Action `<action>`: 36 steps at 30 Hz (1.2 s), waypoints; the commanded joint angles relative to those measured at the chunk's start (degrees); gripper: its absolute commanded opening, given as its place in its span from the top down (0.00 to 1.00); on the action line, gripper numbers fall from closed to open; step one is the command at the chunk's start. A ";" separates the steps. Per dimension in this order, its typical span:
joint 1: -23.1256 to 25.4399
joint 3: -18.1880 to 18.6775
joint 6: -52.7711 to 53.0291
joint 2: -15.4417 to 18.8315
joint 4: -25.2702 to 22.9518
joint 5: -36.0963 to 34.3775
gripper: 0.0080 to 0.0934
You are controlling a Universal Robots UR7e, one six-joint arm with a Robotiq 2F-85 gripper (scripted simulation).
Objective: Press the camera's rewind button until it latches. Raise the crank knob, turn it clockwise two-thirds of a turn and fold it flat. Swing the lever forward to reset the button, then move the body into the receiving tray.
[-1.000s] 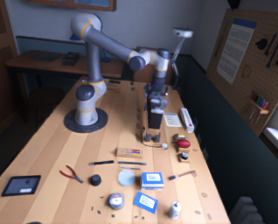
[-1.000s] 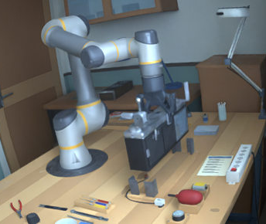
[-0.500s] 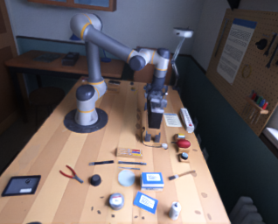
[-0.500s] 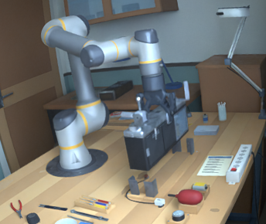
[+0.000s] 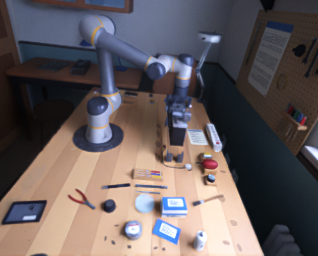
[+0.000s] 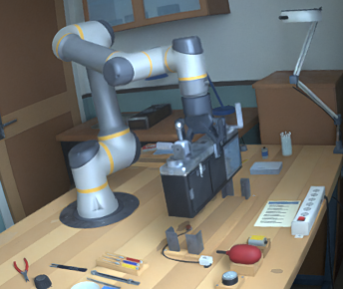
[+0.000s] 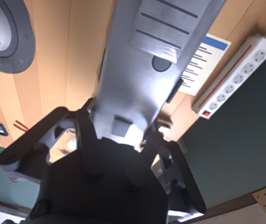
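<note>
The camera's rewind button cannot be made out, and the gripper's fingertips are partly hidden behind the body. The camera body (image 6: 201,177) is a black box with a silver top plate (image 7: 146,65), and it hangs clear of the bench in the gripper (image 6: 206,137), whose fingers are clamped across its top. A knob (image 6: 180,145) stands up at the near end of the top plate, and a flat silver piece at the far end. The body is above the middle of the bench, over a small wooden cradle with two grey posts (image 6: 184,242). I cannot make out a receiving tray for certain.
The robot base (image 6: 98,209) stands to the left on the bench. A power strip (image 6: 308,203) and a printed sheet (image 6: 277,212) lie to the right. A red blower (image 6: 244,253), pliers (image 6: 21,268), screwdrivers and small boxes (image 5: 174,206) fill the near end.
</note>
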 commanded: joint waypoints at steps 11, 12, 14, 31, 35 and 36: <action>1.58 1.77 -1.74 -2.66 0.04 0.01 1.00; 1.80 2.03 -1.97 -2.97 0.10 0.01 1.00; 2.29 2.59 -2.44 -3.66 0.22 0.01 1.00; 9.70 8.50 -7.18 -11.70 2.35 0.01 1.00; 12.56 9.91 -8.10 -13.89 3.14 0.01 1.00; 13.35 10.24 -8.29 -14.43 3.35 0.01 1.00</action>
